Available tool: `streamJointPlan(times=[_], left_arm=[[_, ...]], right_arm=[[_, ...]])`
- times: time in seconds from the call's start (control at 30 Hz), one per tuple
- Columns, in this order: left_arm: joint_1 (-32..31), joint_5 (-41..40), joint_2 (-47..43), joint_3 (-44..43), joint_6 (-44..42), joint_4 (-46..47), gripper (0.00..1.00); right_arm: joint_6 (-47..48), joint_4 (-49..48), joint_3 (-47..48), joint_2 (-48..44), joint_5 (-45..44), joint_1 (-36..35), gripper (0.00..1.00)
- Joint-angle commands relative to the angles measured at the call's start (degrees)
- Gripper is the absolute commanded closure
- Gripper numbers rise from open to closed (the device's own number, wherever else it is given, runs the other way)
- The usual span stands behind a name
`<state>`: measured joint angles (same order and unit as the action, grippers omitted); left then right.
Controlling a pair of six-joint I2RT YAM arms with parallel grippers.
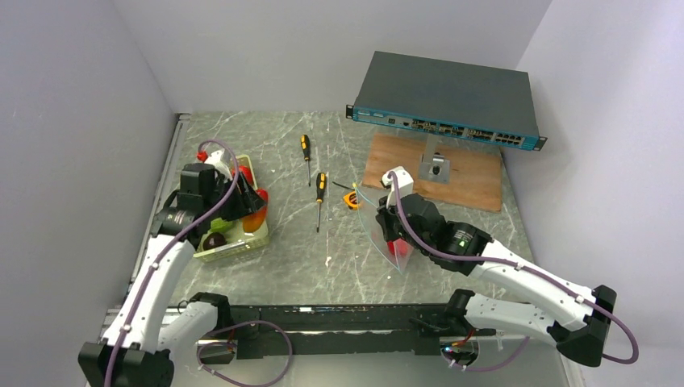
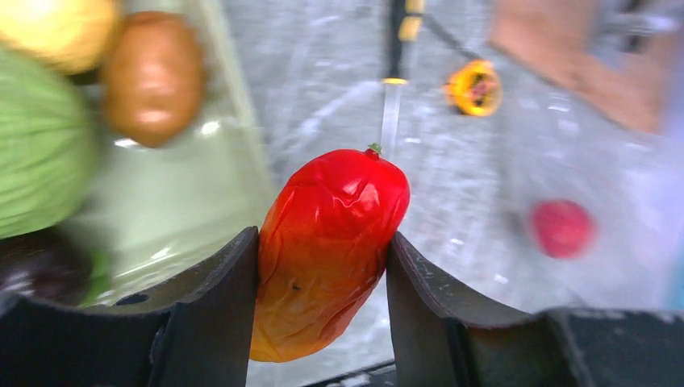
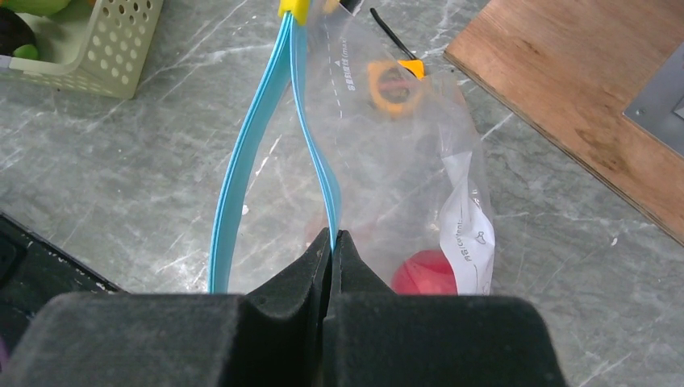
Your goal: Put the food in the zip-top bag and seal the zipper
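Hovering over the tray (image 1: pixel 235 247), the left gripper (image 2: pixel 321 250) clamps a red-orange fruit (image 2: pixel 339 193); the right gripper (image 3: pixel 332 242) (jaws together) pinches the zipper (image 3: pixel 242 161).

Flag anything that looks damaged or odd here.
The red-orange fruit in the left gripper looks wrinkled and dented, its skin creased where it is squeezed. Nothing else stands out.

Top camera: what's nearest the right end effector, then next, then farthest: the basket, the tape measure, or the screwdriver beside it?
From the right end effector:
1. Tape measure, just to its left.
2. Screwdriver, a bit farther left.
3. Basket, far left.
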<state>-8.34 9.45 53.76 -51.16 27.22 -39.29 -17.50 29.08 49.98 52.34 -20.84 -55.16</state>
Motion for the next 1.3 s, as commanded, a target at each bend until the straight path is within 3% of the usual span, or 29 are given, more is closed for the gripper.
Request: streamJointPlan(times=[0.0, 0.1, 0.27, 0.43, 0.6, 0.77, 1.27], left_arm=[[-0.99, 22.18, -4.36, 1.5, 8.27, 11.84, 0.76], [-6.55, 28.96, -5.63, 5.45, 17.21, 25.15, 0.77], [-21.4, 26.47, -2.35, 6.17, 27.87, 43.32, 0.77], [-31.54, 24.83, 5.92, 4.06, 34.31, 59.97, 0.82], [-34.89, 20.68, 13.61, 3.62, 43.75, 64.86, 0.92], [-35.66, 19.59, 18.87, 8.42, 53.15, 72.13, 0.99], [-38.61, 11.55, 15.93, 10.02, 56.82, 53.23, 1.0]], right_arm=[[-0.71, -2.94, 1.22, 0.28, 0.53, 0.14, 1.0], [-0.91, -3.29, 1.33, 0.62, 0.94, 0.19, 1.0], [-1.45, -3.63, 1.7, 0.97, 1.48, 0.16, 1.0], [-2.07, -4.05, 1.36, 0.77, 2.09, 0.13, 1.0], [-3.64, -4.55, 1.39, 0.13, 1.8, 0.15, 1.0], [-6.75, -6.02, 0.94, -0.94, 0.14, 0.16, 1.0], [-10.51, -10.39, -1.15, -3.31, -4.34, 0.14, 1.0]])
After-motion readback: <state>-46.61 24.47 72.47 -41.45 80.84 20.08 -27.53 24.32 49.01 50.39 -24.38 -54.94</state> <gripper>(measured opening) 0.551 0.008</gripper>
